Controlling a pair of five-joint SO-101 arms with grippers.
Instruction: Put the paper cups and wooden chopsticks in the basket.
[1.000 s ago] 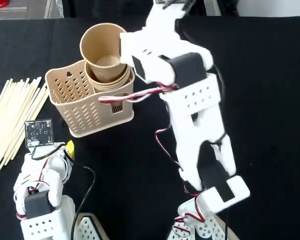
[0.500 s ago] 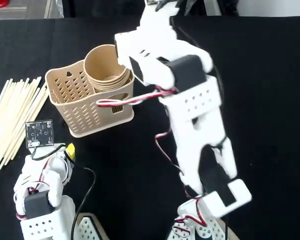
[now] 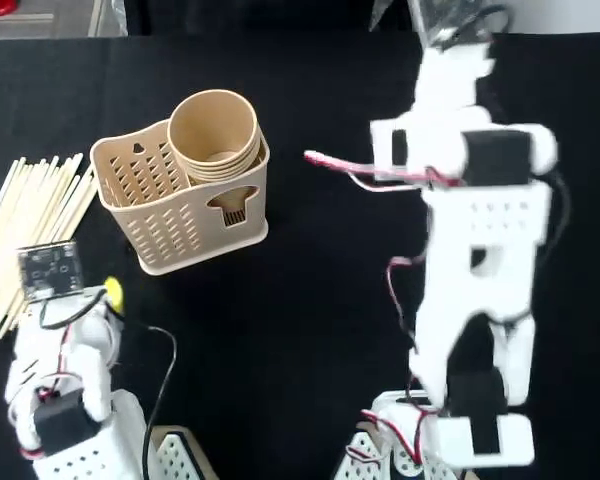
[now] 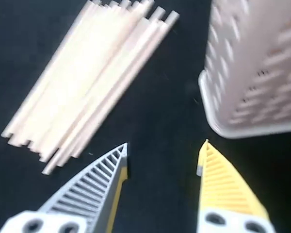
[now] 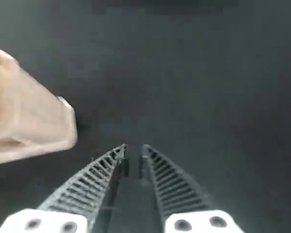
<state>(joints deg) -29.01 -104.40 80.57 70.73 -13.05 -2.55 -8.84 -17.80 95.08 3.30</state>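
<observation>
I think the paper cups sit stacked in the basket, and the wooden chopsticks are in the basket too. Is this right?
Not fully. The paper cups do sit stacked in the basket, but the wooden chopsticks are not in it. They lie in a bundle on the black table beside the basket, as the high view shows.
</observation>
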